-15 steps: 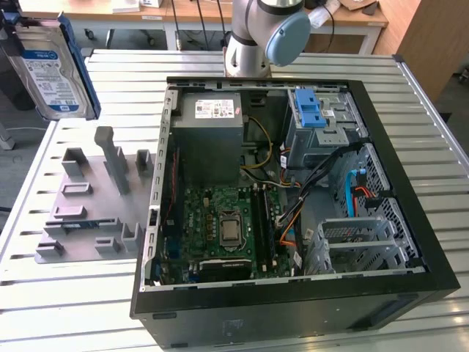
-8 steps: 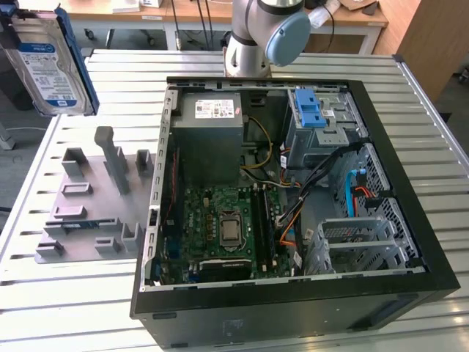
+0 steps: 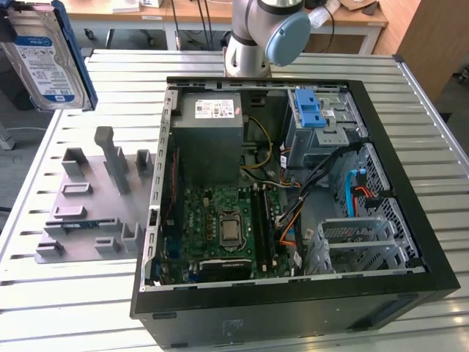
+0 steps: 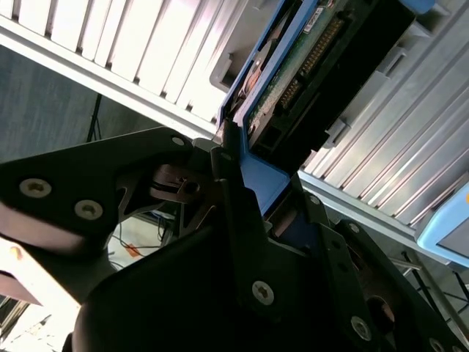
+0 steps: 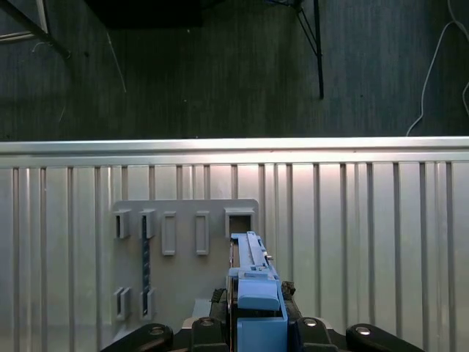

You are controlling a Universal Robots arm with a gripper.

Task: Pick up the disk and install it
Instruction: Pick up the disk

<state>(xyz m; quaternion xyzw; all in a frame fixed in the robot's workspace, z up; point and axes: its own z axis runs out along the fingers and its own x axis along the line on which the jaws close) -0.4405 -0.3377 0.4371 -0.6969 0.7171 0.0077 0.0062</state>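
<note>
While the black two-finger metal gripper is clenched on the blue plastic carrier frame at one end of the flat silver-metal disk, the disk hangs in the air outside the open black computer case. It is off the case's side toward the exterior view's left and well apart from it. Just beside that same case wall, a grey plastic fixture plate lies on the ribbed aluminium table.

The hold looks the weak spot. The fingers bite only the plastic frame at one end, so the metal body hangs out unsupported. A jolt could let the disk pivot or slide in the grip, I judge. Inside the case, loose black and orange cables run close under the grey metal drive cage, and a tilted disk could snag them or jam against the cage edge.

In the exterior view the disk stands on edge, its white-and-blue label facing the camera and its long axis near upright, slightly leaning. In both wrist views that axis runs straight out from the gripper. The first wrist view shows the thin edge, and the second shows the green circuit-board face.
</note>
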